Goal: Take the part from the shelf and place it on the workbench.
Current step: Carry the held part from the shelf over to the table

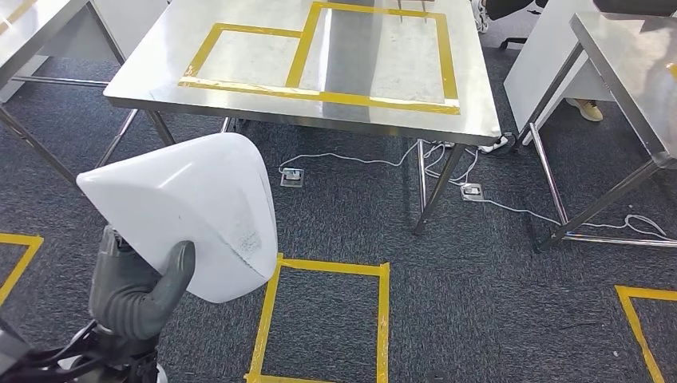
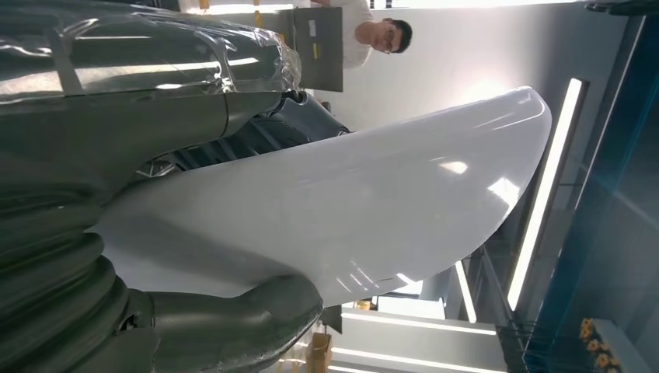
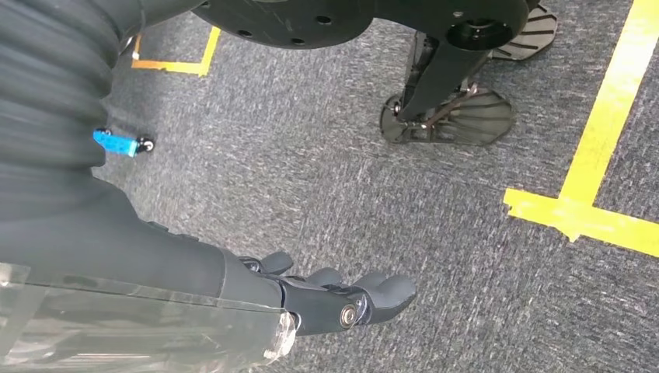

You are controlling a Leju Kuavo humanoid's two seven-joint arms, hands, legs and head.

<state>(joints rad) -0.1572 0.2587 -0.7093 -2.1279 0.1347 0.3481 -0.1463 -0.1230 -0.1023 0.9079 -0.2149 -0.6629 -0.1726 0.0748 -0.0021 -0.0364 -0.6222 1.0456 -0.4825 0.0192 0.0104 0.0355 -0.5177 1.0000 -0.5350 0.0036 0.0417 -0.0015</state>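
Grey carpet leads to the steel worktop (image 1: pixel 239 88) ahead; our left hand (image 1: pixel 137 279) grips the white part (image 1: pixel 192 209) from beneath for carrying; our right hand (image 3: pixel 334 299) hangs empty, fingers loosely extended.

left hand (image 1: pixel 136 291): chunky grey thumb, grey ribbed cover, shiny clear plastic wrap further up
right hand (image 3: pixel 342 299): darker fingers, small silver screw at the side, same ribbed cover and wrap

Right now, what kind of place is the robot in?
Likely a robot test lab or workshop: stainless steel workbench with yellow tape zones, taped squares on grey carpet, left hand holding a white part.
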